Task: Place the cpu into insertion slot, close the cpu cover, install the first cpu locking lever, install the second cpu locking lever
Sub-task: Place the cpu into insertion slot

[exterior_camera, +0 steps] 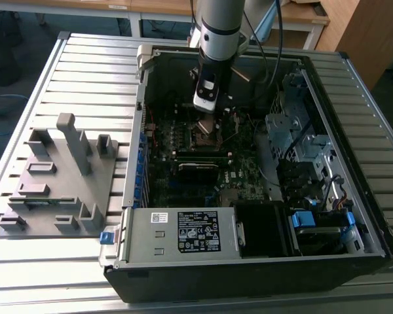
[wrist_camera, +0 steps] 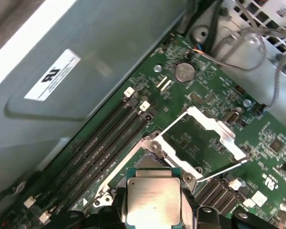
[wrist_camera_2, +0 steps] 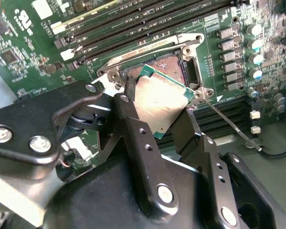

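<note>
The gripper (exterior_camera: 206, 123) was down inside the open computer case (exterior_camera: 249, 286), its fingers (wrist_camera_2: 133, 124) clamped on the cpu (wrist_camera_2: 162, 98). The chip hung tilted just above the insertion slot (wrist_camera_2: 174, 67) and, by my reading, was not seated yet. The cpu cover (wrist_camera: 212, 125) stood flipped open beside the socket, and a thin locking lever (wrist_camera: 224, 169) stuck out free. So all four steps looked undone. The case lay on a slatted metal table (exterior_camera: 85, 72), with a grey fixture block (exterior_camera: 59, 183) at the exterior view's left and wooden furniture (exterior_camera: 360, 33) at the far side.
</note>
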